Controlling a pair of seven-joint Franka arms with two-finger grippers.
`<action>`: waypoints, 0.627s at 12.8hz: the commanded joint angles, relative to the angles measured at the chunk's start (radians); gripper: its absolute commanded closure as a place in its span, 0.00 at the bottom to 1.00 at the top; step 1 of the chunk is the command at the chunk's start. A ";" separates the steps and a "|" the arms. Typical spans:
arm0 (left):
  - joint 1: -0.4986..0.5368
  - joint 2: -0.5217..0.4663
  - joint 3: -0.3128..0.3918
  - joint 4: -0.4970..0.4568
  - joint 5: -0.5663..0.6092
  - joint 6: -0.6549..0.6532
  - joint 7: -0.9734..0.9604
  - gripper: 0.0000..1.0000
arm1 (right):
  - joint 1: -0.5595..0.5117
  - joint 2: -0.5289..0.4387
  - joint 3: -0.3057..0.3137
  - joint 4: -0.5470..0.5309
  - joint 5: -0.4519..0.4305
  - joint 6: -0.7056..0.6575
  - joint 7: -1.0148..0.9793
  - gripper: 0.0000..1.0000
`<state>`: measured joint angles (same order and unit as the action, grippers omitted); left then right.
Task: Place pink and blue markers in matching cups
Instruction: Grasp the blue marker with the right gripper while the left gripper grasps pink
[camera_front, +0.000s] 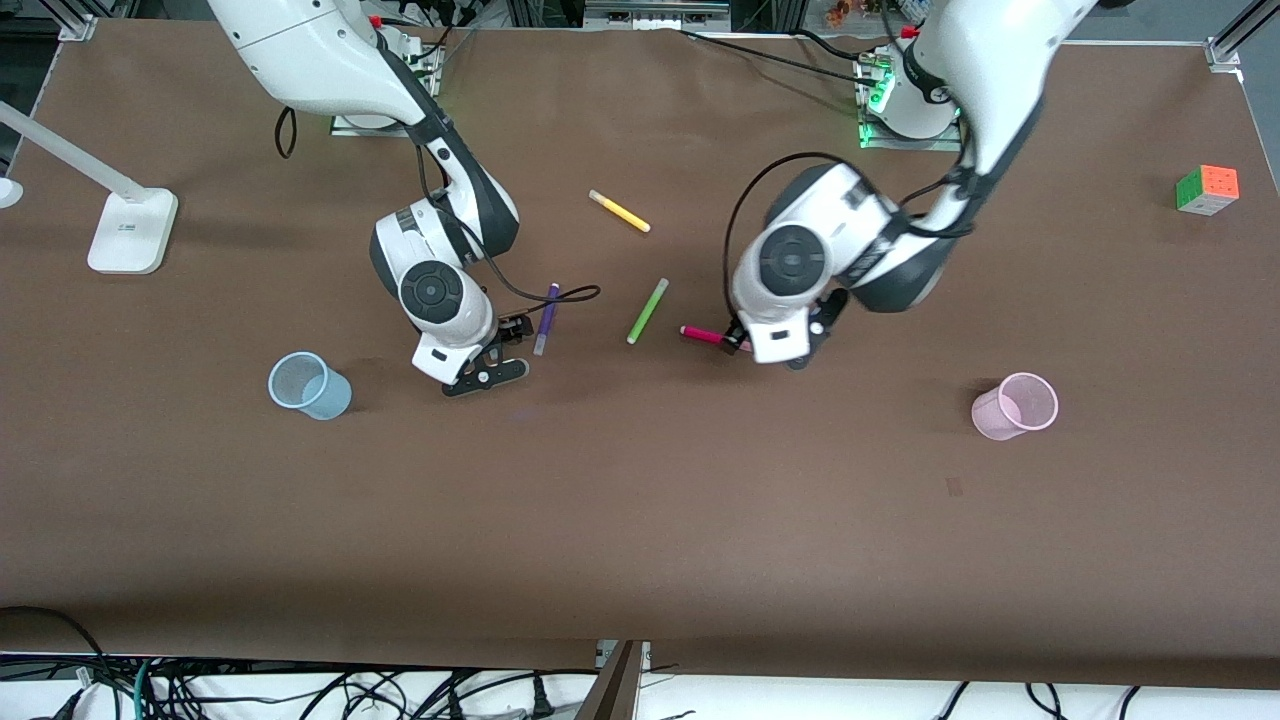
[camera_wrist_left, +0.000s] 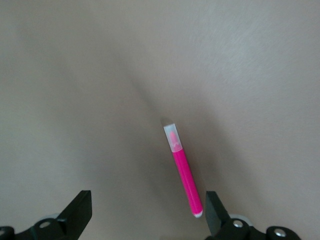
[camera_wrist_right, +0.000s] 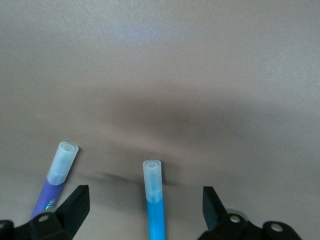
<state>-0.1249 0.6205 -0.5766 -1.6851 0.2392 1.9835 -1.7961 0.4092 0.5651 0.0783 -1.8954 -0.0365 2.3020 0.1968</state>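
The pink marker lies on the brown table; in the left wrist view its butt end sits close to one finger. My left gripper is open and well above it. The blue marker lies between the open fingers of my right gripper; in the front view it is hidden under that gripper. The light blue cup stands toward the right arm's end of the table. The pale pink cup stands toward the left arm's end. Both cups are upright.
A purple pen lies right beside my right gripper. A lime-green pen and a yellow pen lie between the arms. A puzzle cube and a white lamp base sit at the table's ends.
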 joint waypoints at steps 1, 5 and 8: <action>-0.015 0.059 0.000 -0.004 0.058 0.076 -0.098 0.00 | 0.002 -0.001 -0.005 -0.040 -0.003 0.068 0.001 0.00; -0.015 0.081 0.011 -0.031 0.058 0.190 -0.132 0.00 | 0.000 0.002 -0.005 -0.057 -0.002 0.096 -0.002 0.48; -0.015 0.082 0.015 -0.093 0.152 0.294 -0.216 0.00 | -0.001 0.002 -0.005 -0.054 -0.002 0.082 -0.011 0.92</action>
<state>-0.1421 0.7084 -0.5598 -1.7284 0.3248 2.2163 -1.9396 0.4085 0.5784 0.0750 -1.9344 -0.0382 2.3784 0.1959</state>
